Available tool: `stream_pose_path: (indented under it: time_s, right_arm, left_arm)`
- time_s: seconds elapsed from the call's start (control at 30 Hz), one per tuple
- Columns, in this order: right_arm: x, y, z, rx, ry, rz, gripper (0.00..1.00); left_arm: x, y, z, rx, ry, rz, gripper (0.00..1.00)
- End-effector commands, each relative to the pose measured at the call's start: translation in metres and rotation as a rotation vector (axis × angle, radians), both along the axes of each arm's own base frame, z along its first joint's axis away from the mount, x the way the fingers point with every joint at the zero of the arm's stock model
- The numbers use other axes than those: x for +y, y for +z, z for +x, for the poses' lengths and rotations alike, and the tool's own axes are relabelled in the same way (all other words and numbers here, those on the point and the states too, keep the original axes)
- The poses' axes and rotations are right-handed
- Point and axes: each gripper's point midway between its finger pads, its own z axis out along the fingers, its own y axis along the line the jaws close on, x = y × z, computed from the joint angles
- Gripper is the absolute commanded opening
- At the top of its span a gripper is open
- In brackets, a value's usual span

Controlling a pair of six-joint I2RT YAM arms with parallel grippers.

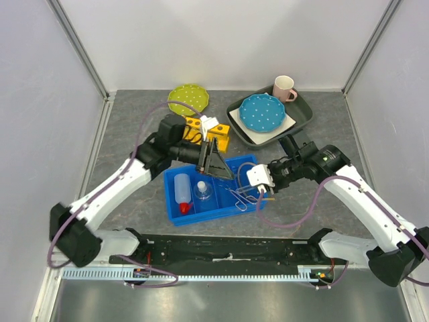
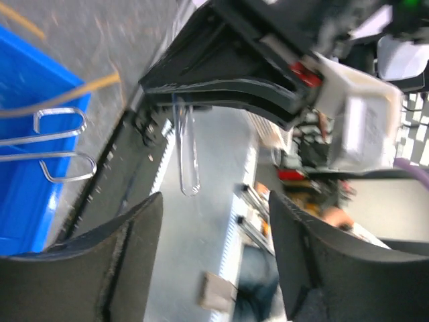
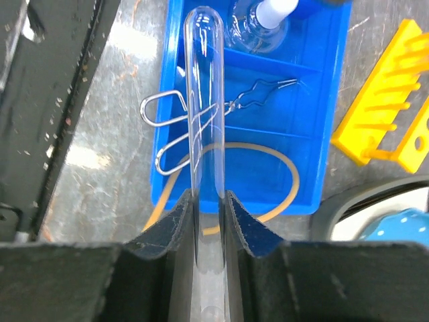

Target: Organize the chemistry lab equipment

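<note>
Desk: Grippers, what are they doing?

Photographer: The right gripper [image 3: 208, 201] is pinching a clear test tube [image 3: 203, 100] by one end, its rounded tip pointing out over the blue tray [image 3: 295, 100]. The left gripper [image 2: 213, 201] is hovering above the tray, fingers spread wide and holding nothing.

Desk: And the rest?

Photographer: The squeeze bottle [image 1: 183, 191], flask [image 3: 258, 30], tongs [image 3: 228, 107] and tubing [image 3: 255, 145] are lying in the tray.

- Bright, even overhead light in the top view; shadows are soft.
- Right wrist view: glare streaks the test tube [image 3: 204, 100] and whitens patches of the table [image 3: 87, 157].
- Left wrist view is blurred; the left gripper's fingers [image 2: 100, 268] look dark, unfocused.
</note>
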Motion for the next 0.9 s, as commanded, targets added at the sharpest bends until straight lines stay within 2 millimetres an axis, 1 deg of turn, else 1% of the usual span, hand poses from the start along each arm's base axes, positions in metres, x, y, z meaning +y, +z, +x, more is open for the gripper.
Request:
stream_pose_path:
  time_s: [0.0, 0.03, 0.07, 0.1, 0.13, 0.17, 0.2, 0.23, 0.3, 0.4, 0.43, 0.47, 0.57, 0.6, 0.67, 0.7, 0.77, 0.87]
  right_arm:
    - [0.009, 0.013, -0.013, 0.176, -0.103, 0.154, 0.21]
    - [0.014, 0.016, -0.017, 0.221, -0.105, 0.197, 0.22]
    - [0.017, 0.018, -0.018, 0.256, -0.12, 0.217, 0.22]
    - [0.018, 0.02, -0.021, 0.334, -0.168, 0.232, 0.21]
    - [0.023, 0.024, -0.019, 0.369, -0.176, 0.257, 0.21]
    - [0.028, 0.029, -0.022, 0.417, -0.171, 0.284, 0.21]
    - [0.03, 0.033, -0.024, 0.483, -0.203, 0.299, 0.21]
    - [0.035, 0.038, -0.02, 0.501, -0.202, 0.314, 0.21]
    - [0.039, 0.045, -0.019, 0.56, -0.209, 0.342, 0.21]
    - [0.045, 0.052, -0.012, 0.642, -0.232, 0.374, 0.21]
    - [0.047, 0.052, -0.008, 0.679, -0.257, 0.382, 0.21]
    - [0.049, 0.051, -0.006, 0.693, -0.264, 0.388, 0.21]
    - [0.051, 0.054, -0.002, 0.751, -0.272, 0.415, 0.21]
    - [0.052, 0.057, 0.002, 0.752, -0.27, 0.431, 0.21]
    - [0.054, 0.057, 0.002, 0.786, -0.279, 0.434, 0.21]
    - [0.054, 0.057, 0.004, 0.79, -0.286, 0.437, 0.21]
    - [0.054, 0.057, 0.007, 0.796, -0.296, 0.444, 0.21]
    - [0.055, 0.055, 0.011, 0.818, -0.313, 0.453, 0.21]
  left_arm:
    - [0.015, 0.025, 0.015, -0.288, 0.182, -0.046, 0.76]
    - [0.019, 0.031, 0.018, -0.343, 0.225, -0.069, 0.78]
    - [0.024, 0.057, 0.024, -0.449, 0.312, -0.151, 0.81]
    - [0.029, 0.044, 0.027, -0.455, 0.363, -0.152, 0.94]
    - [0.034, 0.05, 0.032, -0.483, 0.426, -0.185, 0.98]
    - [0.043, 0.064, 0.036, -0.502, 0.519, -0.233, 0.98]
    - [0.045, 0.065, 0.04, -0.533, 0.556, -0.296, 0.99]
    - [0.047, 0.067, 0.041, -0.535, 0.584, -0.325, 0.99]
    - [0.05, 0.07, 0.048, -0.52, 0.644, -0.375, 0.99]
    - [0.045, 0.07, 0.051, -0.511, 0.657, -0.389, 0.98]
    - [0.043, 0.076, 0.05, -0.531, 0.655, -0.413, 0.98]
    - [0.039, 0.078, 0.047, -0.543, 0.646, -0.425, 0.97]
    - [0.032, 0.081, 0.044, -0.559, 0.624, -0.444, 0.96]
    - [0.03, 0.081, 0.044, -0.563, 0.619, -0.444, 0.94]
    - [0.025, 0.077, 0.045, -0.556, 0.616, -0.435, 0.91]
    - [0.024, 0.077, 0.045, -0.554, 0.616, -0.438, 0.88]
    - [0.019, 0.074, 0.045, -0.547, 0.618, -0.432, 0.84]
    - [0.013, 0.07, 0.049, -0.527, 0.629, -0.418, 0.76]
